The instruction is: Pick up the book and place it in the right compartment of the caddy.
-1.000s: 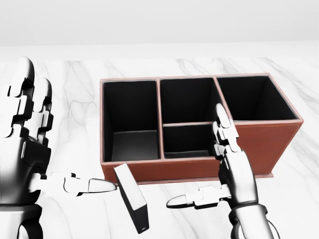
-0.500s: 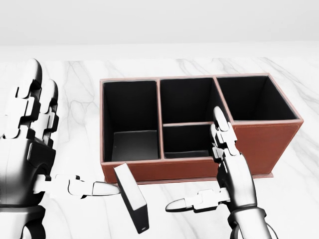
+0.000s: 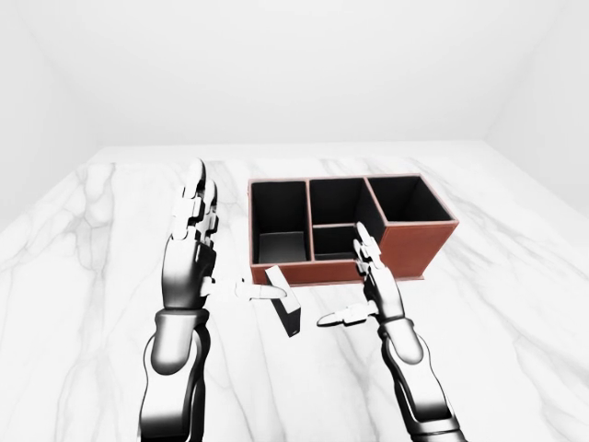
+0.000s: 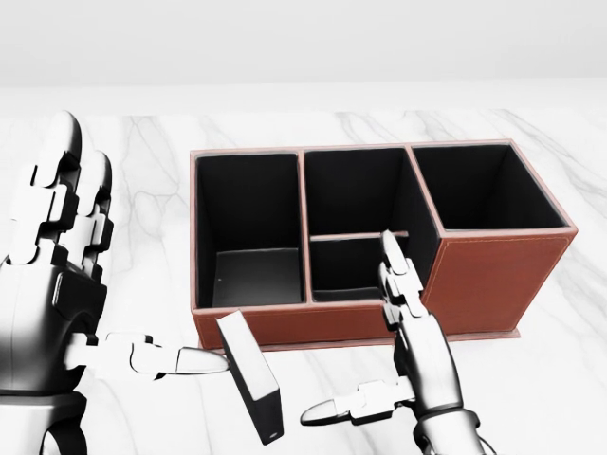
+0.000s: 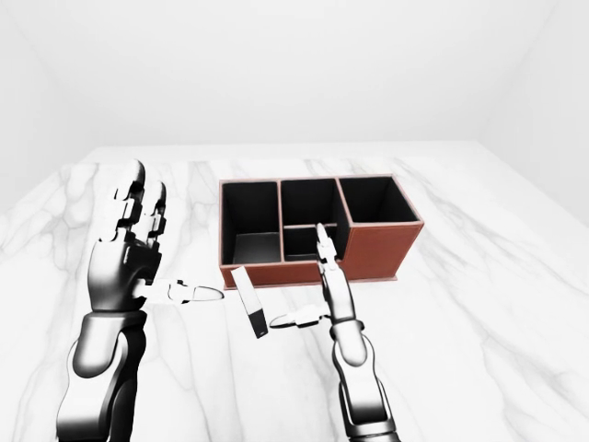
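Note:
The book [image 4: 248, 377], white-covered with a dark spine, stands tilted on the marble just below the caddy's near wall. My left hand [image 4: 114, 284] is open to the book's left, fingers upright, with its thumb [image 4: 190, 359] reaching the book's left edge. My right hand [image 4: 360, 341] is open on the book's right, its thumb [image 4: 332, 408] pointing at the book with a small gap between them. The brown caddy [image 4: 493, 270] has black compartments. Its right compartment [image 4: 484, 190] holds nothing.
The white marble table [image 3: 515, 313] spreads wide around the caddy. The caddy's left compartment [image 4: 248, 223] and two middle compartments [image 4: 356, 190] hold nothing. A pale wall rises beyond the table's top edge.
My right hand has slid left and a little down, nearer the book. My left hand edged slightly right, then held. The book and caddy have not moved.

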Controlling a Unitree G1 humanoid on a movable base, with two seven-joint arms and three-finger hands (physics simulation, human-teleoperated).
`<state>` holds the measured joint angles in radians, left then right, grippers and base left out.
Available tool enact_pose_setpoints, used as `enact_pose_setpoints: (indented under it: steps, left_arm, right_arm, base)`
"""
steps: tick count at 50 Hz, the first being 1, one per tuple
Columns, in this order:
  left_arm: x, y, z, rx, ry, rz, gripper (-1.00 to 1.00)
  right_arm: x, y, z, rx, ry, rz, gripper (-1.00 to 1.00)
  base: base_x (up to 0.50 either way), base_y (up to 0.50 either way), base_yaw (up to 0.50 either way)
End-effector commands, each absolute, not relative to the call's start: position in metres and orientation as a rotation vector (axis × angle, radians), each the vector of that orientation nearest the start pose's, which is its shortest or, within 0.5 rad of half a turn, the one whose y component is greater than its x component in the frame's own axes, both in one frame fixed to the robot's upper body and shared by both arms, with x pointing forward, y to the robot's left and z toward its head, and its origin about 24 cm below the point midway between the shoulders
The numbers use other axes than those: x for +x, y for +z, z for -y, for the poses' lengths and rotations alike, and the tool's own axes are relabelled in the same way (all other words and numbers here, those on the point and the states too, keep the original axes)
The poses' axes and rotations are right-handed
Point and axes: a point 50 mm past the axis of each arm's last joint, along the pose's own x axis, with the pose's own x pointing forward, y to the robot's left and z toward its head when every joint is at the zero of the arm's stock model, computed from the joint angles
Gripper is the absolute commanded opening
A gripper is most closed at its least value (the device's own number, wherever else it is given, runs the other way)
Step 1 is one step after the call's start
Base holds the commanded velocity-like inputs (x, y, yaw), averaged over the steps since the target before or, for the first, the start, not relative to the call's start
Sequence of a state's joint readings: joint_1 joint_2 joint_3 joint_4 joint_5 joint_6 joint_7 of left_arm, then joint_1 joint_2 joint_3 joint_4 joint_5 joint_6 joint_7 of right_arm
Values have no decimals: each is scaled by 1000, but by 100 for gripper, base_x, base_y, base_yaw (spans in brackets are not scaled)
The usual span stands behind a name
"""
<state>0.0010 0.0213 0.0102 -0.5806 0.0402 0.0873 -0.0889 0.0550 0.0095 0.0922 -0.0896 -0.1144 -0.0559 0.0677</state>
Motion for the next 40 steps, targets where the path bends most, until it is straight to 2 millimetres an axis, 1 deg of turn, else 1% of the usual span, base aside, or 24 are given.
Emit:
enact_pose_setpoints:
  steps: [1,10,26,31,40]
  left_arm:
    - [224,163,-150,76,-63,485,100]
    - [225,162,-149,75,-66,483,100]
    - [225,162,-149,76,-69,483,100]
    - [224,163,-149,77,-70,486,100]
    - [225,162,-148,78,-74,479,100]
  right_arm:
    - [241,36,117,-116,164,35,100]
    - [239,27,114,-128,178,-2,100]
    - [236,21,106,-136,201,-26,100]
    - [235,13,102,-146,213,-58,100]
    - [235,7,95,-157,229,-81,100]
  base:
    - [0,0,0]
    - [0,0,0]
    - [0,0,0]
    - [0,0,0]
    - [0,0,0]
